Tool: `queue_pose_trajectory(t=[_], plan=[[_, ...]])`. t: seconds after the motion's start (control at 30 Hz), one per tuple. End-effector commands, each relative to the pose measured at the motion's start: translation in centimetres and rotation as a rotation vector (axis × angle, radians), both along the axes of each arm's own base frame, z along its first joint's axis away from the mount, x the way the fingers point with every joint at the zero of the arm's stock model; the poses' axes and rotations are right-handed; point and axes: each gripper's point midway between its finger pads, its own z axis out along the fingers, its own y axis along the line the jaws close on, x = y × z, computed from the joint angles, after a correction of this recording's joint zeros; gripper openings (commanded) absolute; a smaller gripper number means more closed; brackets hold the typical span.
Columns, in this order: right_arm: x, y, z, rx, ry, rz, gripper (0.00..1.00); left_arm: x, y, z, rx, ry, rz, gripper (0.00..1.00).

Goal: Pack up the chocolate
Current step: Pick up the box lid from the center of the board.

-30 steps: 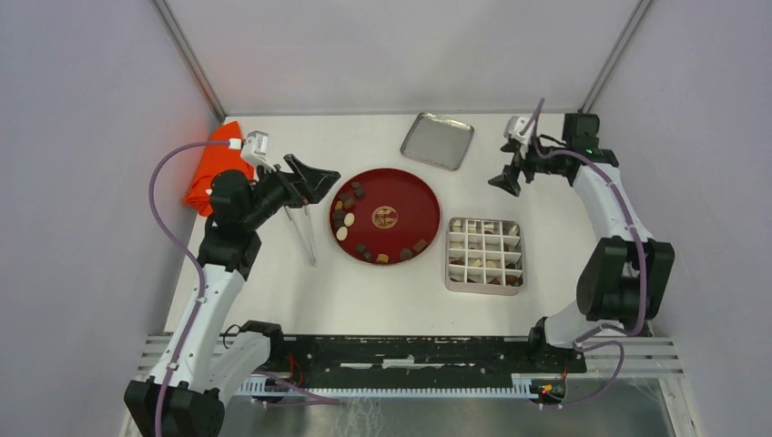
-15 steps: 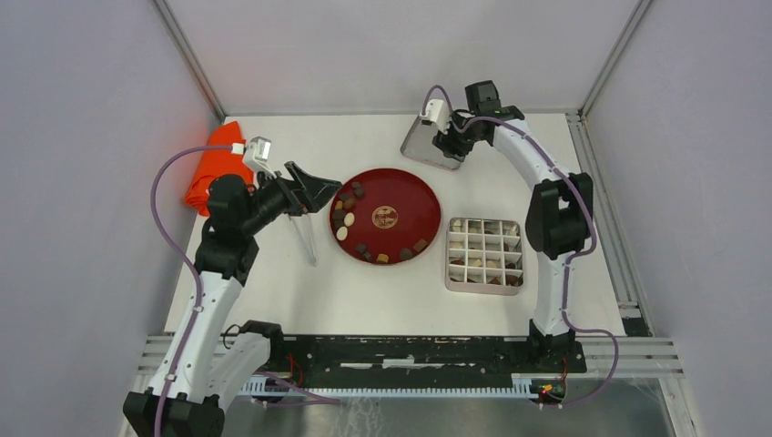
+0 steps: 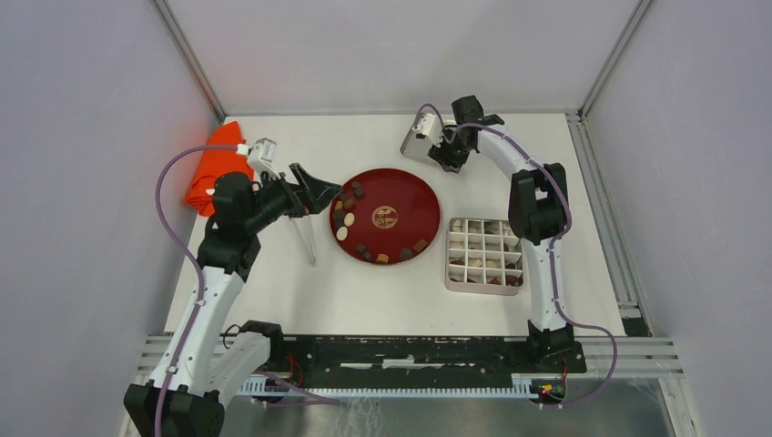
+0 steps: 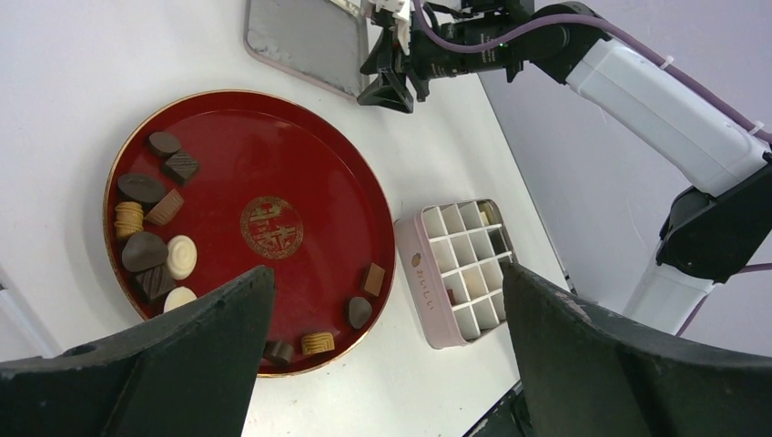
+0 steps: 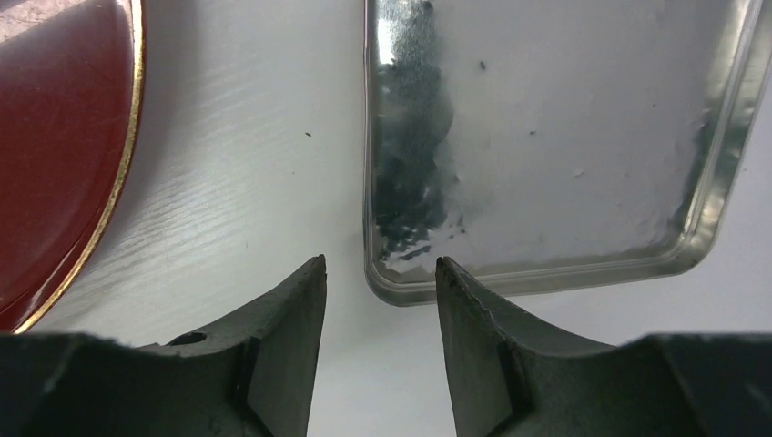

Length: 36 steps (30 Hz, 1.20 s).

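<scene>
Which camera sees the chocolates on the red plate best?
The left wrist view: the brown, tan and cream chocolates look large and separate on the round red plate. Top view shows them tiny; right wrist shows only the plate's rim.

You see a glossy red plate (image 4: pixel 300 155) with a gold rim and gold centre emblem, chocolate (image 4: pixel 143 251) in dark brown, tan and cream-white, some ridged, a pale pink box (image 4: pixel 411 273) with white dividers, a silver tray (image 5: pixel 564 118), an orange cloth (image 3: pixel 208 168), and a white worktop (image 3: pixel 364 291).
</scene>
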Motion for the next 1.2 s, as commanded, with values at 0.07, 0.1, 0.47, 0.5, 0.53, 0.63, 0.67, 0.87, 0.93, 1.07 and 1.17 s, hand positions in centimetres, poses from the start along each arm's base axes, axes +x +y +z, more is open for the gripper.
queue_pose_trajectory(t=[0.07,0.1,0.47,0.5,0.53,0.63,0.67,0.87,0.93,1.07,1.17], plan=[[1.4,0.7,-0.6,0.009,-0.019,-0.024,0.52,0.4,0.6,-0.2,0.047,-0.028,0.016,0.99],[1.4,0.8,-0.8,0.011,-0.018,-0.026,0.51,0.4,0.5,-0.3,0.048,-0.024,0.015,0.99],[1.1,0.9,-3.5,0.008,0.034,-0.032,0.35,0.4,0.7,-0.4,0.057,-0.02,0.021,0.99],[1.0,1.0,-3.7,0.009,0.041,-0.03,0.32,0.4,0.7,-0.4,0.059,-0.018,0.023,0.99],[0.7,0.9,-4.1,0.006,0.053,-0.028,0.29,0.5,0.8,-0.4,0.061,-0.018,0.025,0.99],[0.0,0.9,-4.7,0.004,0.08,-0.02,0.18,0.5,0.8,-0.3,0.063,-0.02,0.027,0.99],[-0.3,0.8,-4.7,0.002,0.087,-0.016,0.14,0.4,0.8,-0.3,0.064,-0.02,0.026,0.99],[-1.0,0.5,-3.1,0.027,0.089,-0.021,0.0,0.3,0.9,-0.3,0.069,-0.02,0.03,0.99],[-0.9,0.6,-0.9,0.069,0.061,-0.026,0.0,0.2,0.8,-0.3,0.069,-0.022,0.019,0.99],[-1.2,0.7,4.5,0.184,0.012,-0.018,0.0,-0.1,0.1,0.0,0.05,-0.041,-0.028,0.99],[-2.3,0.6,8.2,0.261,-0.017,-0.001,0.0,-0.5,-0.7,0.5,0.025,-0.078,-0.085,0.99]])
